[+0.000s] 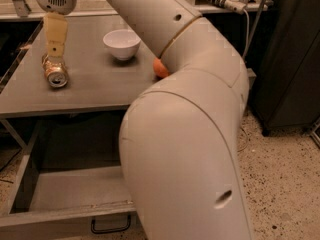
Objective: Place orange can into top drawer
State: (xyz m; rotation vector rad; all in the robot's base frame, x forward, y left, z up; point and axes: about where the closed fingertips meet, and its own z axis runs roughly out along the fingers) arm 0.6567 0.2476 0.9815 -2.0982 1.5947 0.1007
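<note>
The orange can [56,74] lies on its side on the grey tabletop [95,86] at the left, its silver end with pull tab facing me. My gripper [55,53] hangs down at a tilt from the top left, and its tip reaches the can's far end. The top drawer [65,194] is pulled open below the tabletop. It is a shallow grey tray with nothing visible inside and a black handle [110,226] on its front panel. My arm hides the drawer's right part.
A white bowl [121,43] stands at the back middle of the tabletop. A round orange fruit [159,69] shows only partly behind my big cream arm [190,134], which fills the middle and right. A dark cabinet [290,59] stands at the right on speckled floor.
</note>
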